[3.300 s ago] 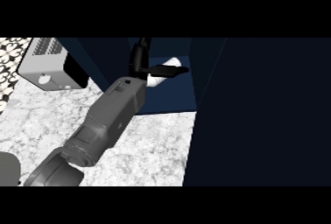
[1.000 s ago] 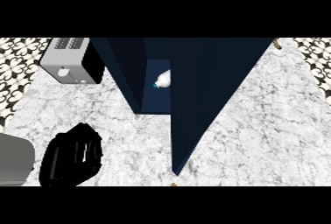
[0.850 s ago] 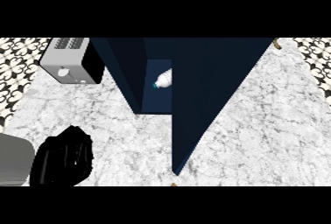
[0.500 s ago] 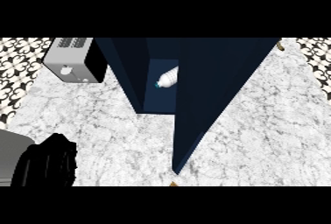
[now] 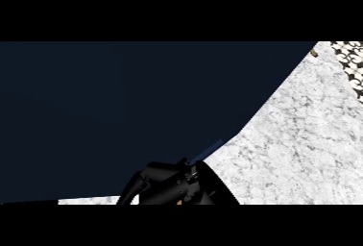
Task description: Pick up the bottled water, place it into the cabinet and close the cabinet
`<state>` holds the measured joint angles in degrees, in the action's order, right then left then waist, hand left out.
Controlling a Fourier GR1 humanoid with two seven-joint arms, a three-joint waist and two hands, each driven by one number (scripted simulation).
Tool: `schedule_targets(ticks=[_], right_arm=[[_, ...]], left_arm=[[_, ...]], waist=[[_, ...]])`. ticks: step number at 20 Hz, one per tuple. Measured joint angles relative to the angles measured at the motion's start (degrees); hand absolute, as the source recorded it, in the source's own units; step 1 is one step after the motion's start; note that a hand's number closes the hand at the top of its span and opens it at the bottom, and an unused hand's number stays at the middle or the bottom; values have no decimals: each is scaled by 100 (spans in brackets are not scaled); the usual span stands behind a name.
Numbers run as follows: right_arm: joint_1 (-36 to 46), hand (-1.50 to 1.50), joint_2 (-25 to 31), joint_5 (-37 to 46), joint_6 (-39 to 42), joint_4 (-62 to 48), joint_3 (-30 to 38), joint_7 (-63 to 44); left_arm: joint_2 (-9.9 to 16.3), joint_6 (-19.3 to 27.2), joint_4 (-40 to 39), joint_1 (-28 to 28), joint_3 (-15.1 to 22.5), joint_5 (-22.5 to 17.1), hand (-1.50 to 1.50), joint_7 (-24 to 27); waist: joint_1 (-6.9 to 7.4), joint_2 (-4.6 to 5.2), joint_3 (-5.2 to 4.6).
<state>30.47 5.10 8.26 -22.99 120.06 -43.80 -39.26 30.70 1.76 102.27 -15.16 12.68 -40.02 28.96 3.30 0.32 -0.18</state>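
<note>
Currently the head view is mostly filled by the dark navy cabinet (image 5: 127,115), its flat surface taking the whole upper left and centre. I cannot see the bottled water anywhere; whether it sits behind that dark panel I cannot tell. One black hand (image 5: 177,185) shows at the lower edge, just left of centre, its top touching or overlapping the lower corner of the cabinet panel. I cannot tell which hand it is, nor whether it is spread or curled, since only a dark mass shows; I see nothing held in it. White marbled counter (image 5: 297,144) runs down the right side, with a small strip at lower left. A patterned black-and-white floor (image 5: 351,57) shows at the upper right corner.
</note>
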Motion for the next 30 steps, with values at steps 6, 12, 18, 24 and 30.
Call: schedule_targets(ticks=[6, 12, 18, 24, 30], right_arm=[[1013, 150, -393, -1226, 142, -1739, 1140, 573], [1544, 150, -449, -2153, 1089, -3462, 2232, 1483], [1904, 150, -503, -2515, 2034, -4578, 2648, 2315], [2128, 150, -456, -2700, 2654, -5121, 2723, 2796], [2256, 150, -355, -2733, 3137, -5456, 2770, 3239]], left_arm=[[124, -334, 43, -293, -217, -103, 150, 86], [196, -573, 82, -547, -467, -157, 150, 129], [187, -720, 53, -599, -640, -188, 150, 96], [262, -845, 81, -509, -734, -271, 150, -23], [224, -824, 108, -396, -692, -211, 150, -67]], waist=[[-20, 17, 9], [-96, 11, 16], [-96, -138, -8], [-17, -195, -43], [36, -205, -77]])
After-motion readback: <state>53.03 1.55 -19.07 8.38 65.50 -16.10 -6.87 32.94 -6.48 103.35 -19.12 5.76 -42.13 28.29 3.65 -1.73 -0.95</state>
